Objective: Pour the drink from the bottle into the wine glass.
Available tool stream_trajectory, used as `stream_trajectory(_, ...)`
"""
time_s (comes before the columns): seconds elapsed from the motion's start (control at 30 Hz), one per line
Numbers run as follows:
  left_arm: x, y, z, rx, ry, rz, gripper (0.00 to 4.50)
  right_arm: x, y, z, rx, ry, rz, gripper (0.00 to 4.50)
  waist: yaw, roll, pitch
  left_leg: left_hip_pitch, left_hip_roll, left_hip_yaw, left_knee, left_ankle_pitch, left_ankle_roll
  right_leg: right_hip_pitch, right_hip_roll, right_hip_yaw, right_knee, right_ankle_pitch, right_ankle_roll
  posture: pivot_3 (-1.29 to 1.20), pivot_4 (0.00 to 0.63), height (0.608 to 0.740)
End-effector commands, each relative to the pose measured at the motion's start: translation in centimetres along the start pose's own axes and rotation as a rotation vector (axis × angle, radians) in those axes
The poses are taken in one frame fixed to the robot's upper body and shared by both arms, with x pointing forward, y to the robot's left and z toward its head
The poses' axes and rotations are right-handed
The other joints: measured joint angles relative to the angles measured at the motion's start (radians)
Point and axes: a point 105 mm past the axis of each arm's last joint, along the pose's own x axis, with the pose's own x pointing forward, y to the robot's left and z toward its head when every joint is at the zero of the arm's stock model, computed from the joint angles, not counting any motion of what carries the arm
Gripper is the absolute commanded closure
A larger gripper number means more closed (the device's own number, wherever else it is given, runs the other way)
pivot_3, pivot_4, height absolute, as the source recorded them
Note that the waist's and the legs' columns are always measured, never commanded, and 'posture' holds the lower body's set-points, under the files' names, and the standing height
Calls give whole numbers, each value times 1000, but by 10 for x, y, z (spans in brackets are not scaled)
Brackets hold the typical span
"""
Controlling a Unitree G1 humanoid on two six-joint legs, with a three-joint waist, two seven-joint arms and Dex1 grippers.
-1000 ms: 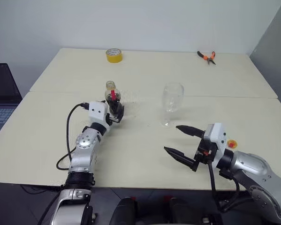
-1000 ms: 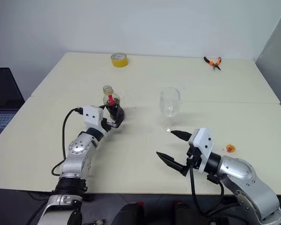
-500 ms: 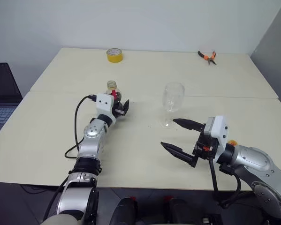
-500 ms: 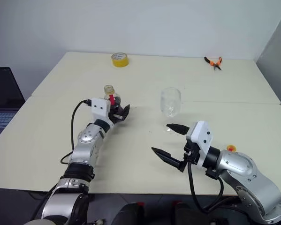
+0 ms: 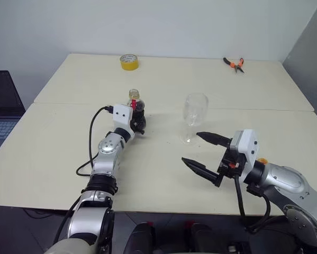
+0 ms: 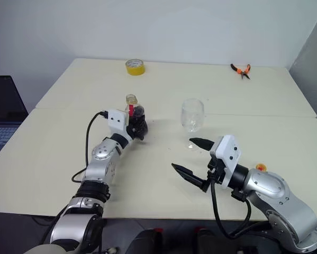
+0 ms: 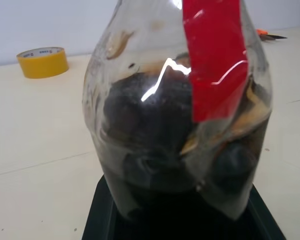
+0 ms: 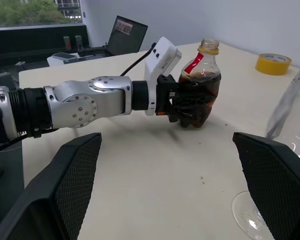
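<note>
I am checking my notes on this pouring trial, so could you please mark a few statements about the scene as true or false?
1. The left gripper is closed on the bottle. True.
2. The wine glass already holds dark drink. False: the glass looks clear and empty, and the drink is in the bottle.
3. The right gripper is open and holds nothing. True.
4. The bottle lies on its side on the table. False: it stands upright in the left gripper.
5. The yellow tape roll lies beside the wine glass. False: it sits near the table's far edge, well behind the bottle.
</note>
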Motion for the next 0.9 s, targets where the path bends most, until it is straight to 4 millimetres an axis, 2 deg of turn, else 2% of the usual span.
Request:
stream_trajectory(0.03, 12, -10, 57, 83, -173, -94, 3583, -3, 1, 22, -61, -83, -29, 0, 0, -1, 1, 0, 0, 0, 0, 0, 0, 0, 0, 0, 0, 0, 0, 0, 150, 740)
stream_trajectory(0.2, 20, -21, 82, 175, -237, -196, 3604, -6, 0, 25, -62, -100, -63, 0, 0, -2, 1, 0, 0, 0, 0, 0, 0, 0, 0, 0, 0, 0, 0, 0, 150, 740)
stream_trajectory(0.33, 29, -40, 106, 315, -296, -335, 3631, -11, -7, 30, -82, -133, -142, 0, 1, -3, 2, -1, 0, 0, 0, 0, 0, -1, 0, 0, 0, 0, 0, 0, 150, 740)
stream_trajectory(0.53, 39, -50, 113, 486, -317, -424, 3692, -8, -20, 29, -95, -172, -244, 0, -2, -3, 2, -1, -1, 0, 0, 0, 0, -1, 0, 0, 0, 0, 0, 0, 150, 740)
stream_trajectory(0.77, 50, -53, 120, 617, -338, -422, 3708, -1, -28, 27, -115, -186, -303, 0, -3, -4, 3, -3, 0, 0, 0, 0, 0, -4, 1, 0, 0, 0, 0, 0, 150, 740)
stream_trajectory(0.9, 58, -58, 129, 760, -370, -372, 3709, 11, -29, 23, -111, -167, -308, 0, -2, -4, 3, -4, -1, 0, 1, 0, 0, -4, 1, 0, 0, 0, 0, 0, 150, 740)
